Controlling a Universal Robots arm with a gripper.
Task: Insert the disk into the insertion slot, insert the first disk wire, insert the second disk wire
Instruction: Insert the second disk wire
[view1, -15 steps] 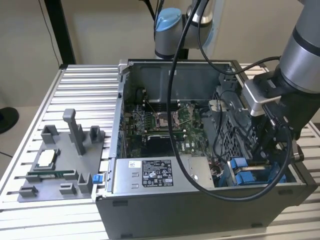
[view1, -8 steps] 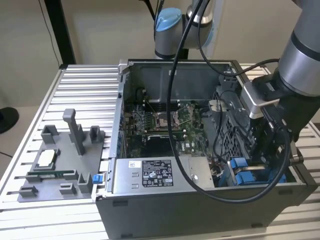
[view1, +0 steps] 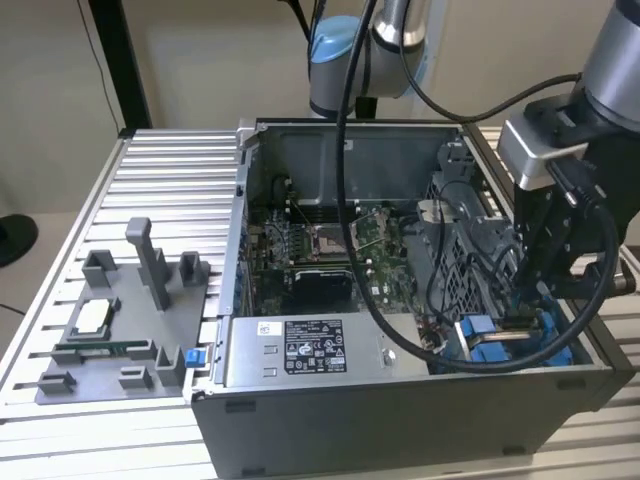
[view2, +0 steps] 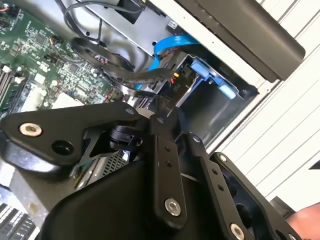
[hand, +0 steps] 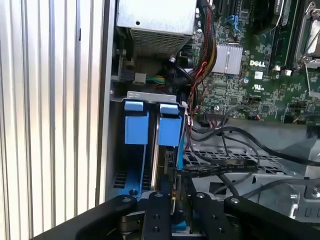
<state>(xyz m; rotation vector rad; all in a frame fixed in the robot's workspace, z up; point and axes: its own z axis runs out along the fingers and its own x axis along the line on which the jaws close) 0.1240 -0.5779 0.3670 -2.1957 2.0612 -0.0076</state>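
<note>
black end effector (hand: 172, 212) linkage nearest, grip state unclear. disk (hand: 165, 150) in blue carrier seated in insertion slot (hand: 150, 97). rigid, heavyish, shock-sensitive; hold by carrier edges.

Disk (hand: 169, 131): blue plastic carrier frame, standing on edge inside the insertion slot (hand: 145, 95) beside a second blue carrier; blue tab faces outward. Insertion slot: grey metal bay at the case corner, seen at the exterior view's right (view1: 500, 335).
</note>
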